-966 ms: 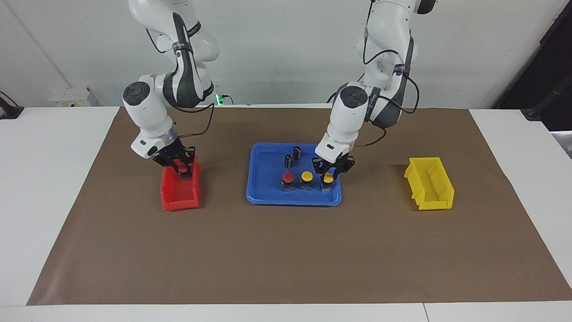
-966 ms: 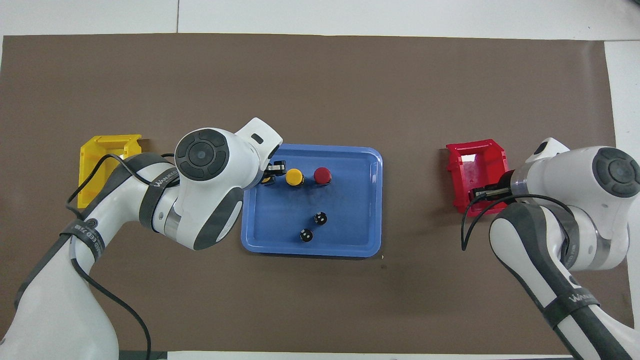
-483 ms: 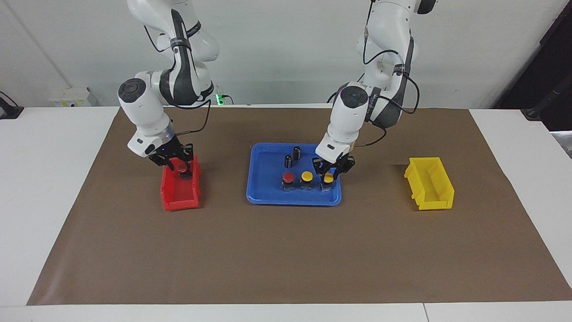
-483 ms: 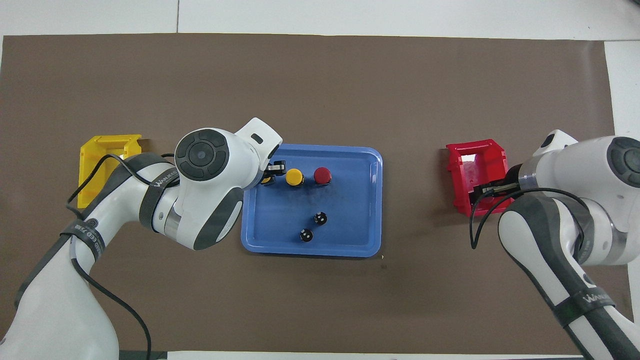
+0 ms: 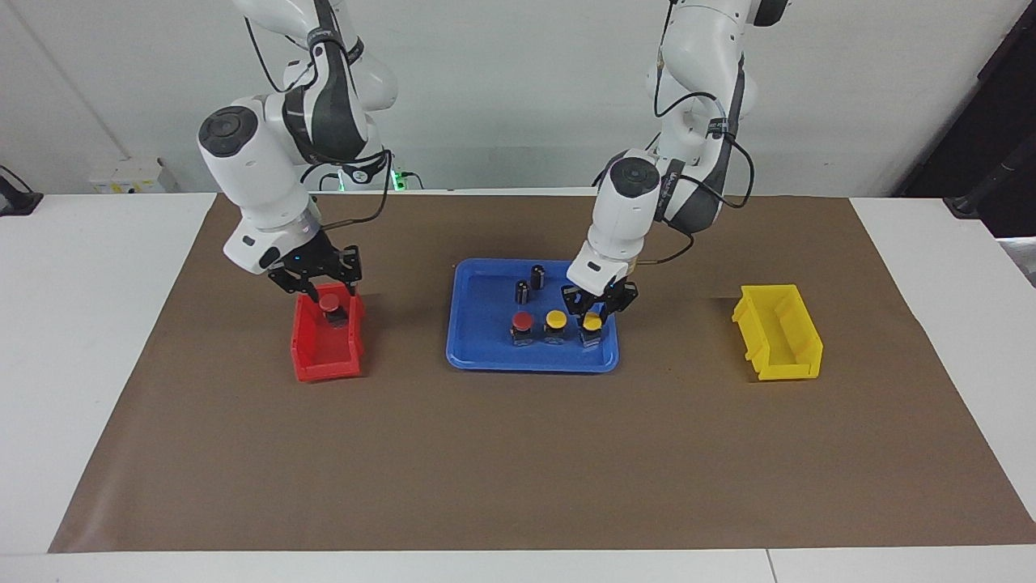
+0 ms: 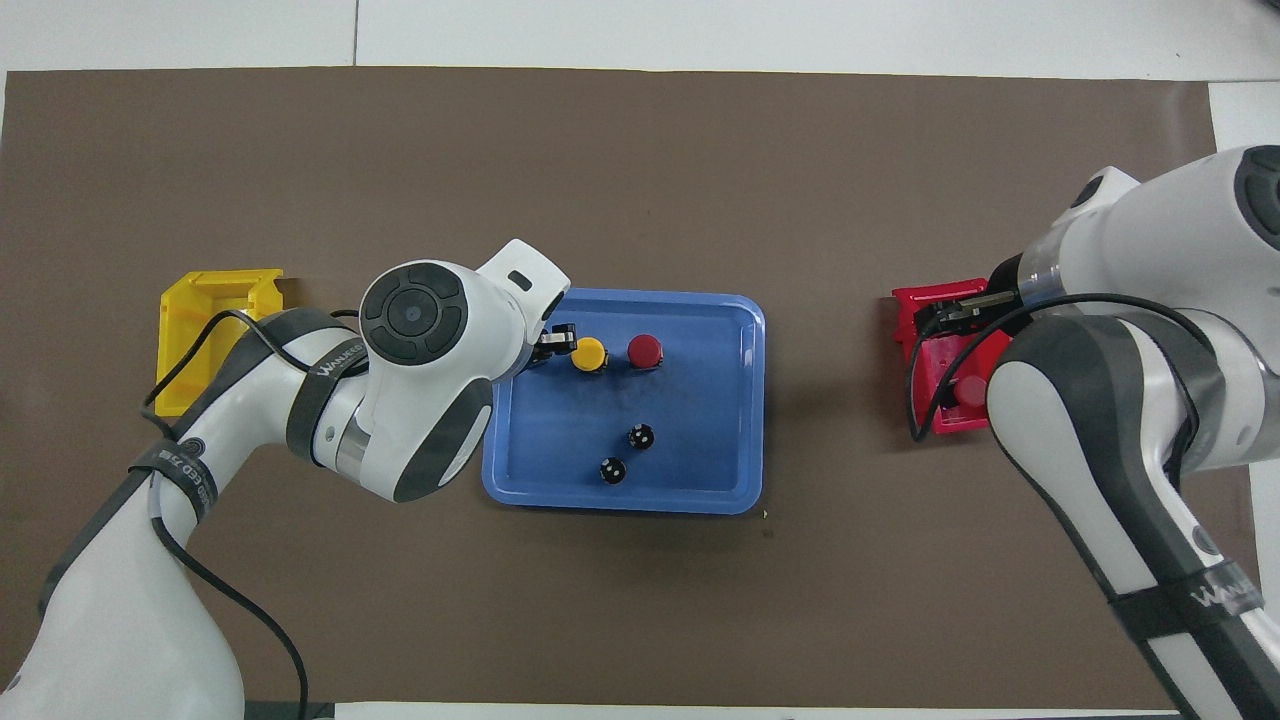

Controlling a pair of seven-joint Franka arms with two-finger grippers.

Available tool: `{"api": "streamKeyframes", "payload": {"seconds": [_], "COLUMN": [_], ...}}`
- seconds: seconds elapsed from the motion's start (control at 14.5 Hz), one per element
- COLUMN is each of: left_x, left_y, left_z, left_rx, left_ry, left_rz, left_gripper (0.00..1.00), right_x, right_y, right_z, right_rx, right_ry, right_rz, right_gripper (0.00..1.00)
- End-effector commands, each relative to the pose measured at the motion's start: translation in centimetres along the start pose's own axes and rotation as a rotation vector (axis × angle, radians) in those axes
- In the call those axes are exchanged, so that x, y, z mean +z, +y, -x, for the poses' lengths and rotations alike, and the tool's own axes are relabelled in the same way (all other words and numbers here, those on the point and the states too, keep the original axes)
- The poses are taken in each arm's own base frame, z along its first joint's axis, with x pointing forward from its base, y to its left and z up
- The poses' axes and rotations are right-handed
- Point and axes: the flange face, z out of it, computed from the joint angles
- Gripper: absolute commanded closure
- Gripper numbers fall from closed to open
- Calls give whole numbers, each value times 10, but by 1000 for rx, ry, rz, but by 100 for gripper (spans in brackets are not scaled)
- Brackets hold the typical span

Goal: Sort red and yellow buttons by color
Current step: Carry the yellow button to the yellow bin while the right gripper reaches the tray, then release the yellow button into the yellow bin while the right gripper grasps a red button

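2 buttons already have a destination: 1 red button sits in the red bin under the released right gripper, while the left gripper clamps 1 yellow button in the blue tray, presumably for the yellow bin.

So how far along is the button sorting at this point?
One of four looks done: the sorted red button sits in the red bin, the right hand open above it. In hand: the left hand is shut on the end yellow button, not yet lifted off the blue tray. Left: the middle yellow button and the tray's red button.
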Motion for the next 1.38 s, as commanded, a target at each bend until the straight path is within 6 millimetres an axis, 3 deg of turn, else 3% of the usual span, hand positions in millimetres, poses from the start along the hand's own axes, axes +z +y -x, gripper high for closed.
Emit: {"api": "streamKeyframes", "payload": {"seconds": [0.0,0.07,0.14,0.28,0.48,0.62,0.69,0.83,1.03,1.31], "left_x": [-82,-107,-129,-150,-152,-137,-125,-93,-80,-46], "left_y": [-23,-39,-69,-144,-254,-320,-336,-344,-347,-350], "left_z": [-21,-28,-39,-63,-81,-72,-64,-49,-45,-27], "left_rx": [-19,11,42,86,162,143,148,158,159,150], "left_ry": [-39,-63,-72,-67,-101,-81,-70,-43,-54,-63], "left_rz": [-44,-57,-61,-49,-34,11,12,6,7,4], "left_gripper": [93,94,94,95,96,97,98,98,98,98], "right_x": [-10,-12,-13,-8,28,61,71,87,100,112], "right_y": [-23,-38,-56,-113,-205,-265,-276,-280,-277,-275], "right_z": [-15,-16,-21,-25,-35,-47,-48,-45,-40,-34], "right_rx": [27,38,62,111,152,176,162,153,151,145], "right_ry": [1,2,9,57,94,106,108,113,96,103], "right_rz": [-16,-17,-21,-24,23,39,54,59,71,60], "right_gripper": [35,36,36,37,39,39,38,38,37,37]}}
